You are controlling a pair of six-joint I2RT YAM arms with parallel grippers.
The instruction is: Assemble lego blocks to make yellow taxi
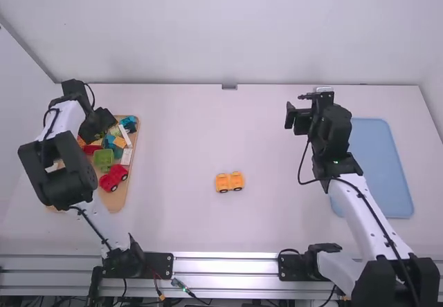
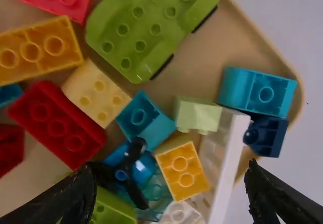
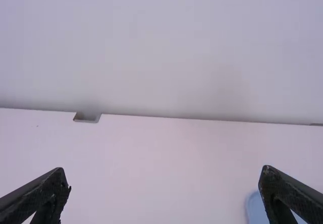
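Note:
An orange-yellow vehicle base (image 1: 230,182) stands on wheels in the middle of the table. At the left, my left gripper (image 1: 105,122) is above a wooden tray (image 1: 118,198) of mixed blocks. Beneath my left gripper (image 2: 169,196), whose fingers are wide apart and hold nothing, lie a yellow block (image 2: 182,172), a pale yellow block (image 2: 96,93) and an orange block (image 2: 38,51). My right gripper (image 1: 291,115) is raised at the right, far from the blocks. Nothing is between the spread fingers of my right gripper (image 3: 164,188).
A red car and a green piece (image 1: 103,157) share the tray with white (image 2: 229,163), teal (image 2: 257,90) and red (image 2: 58,125) blocks. A blue tray (image 1: 381,162) lies at the right, partly behind the right arm.

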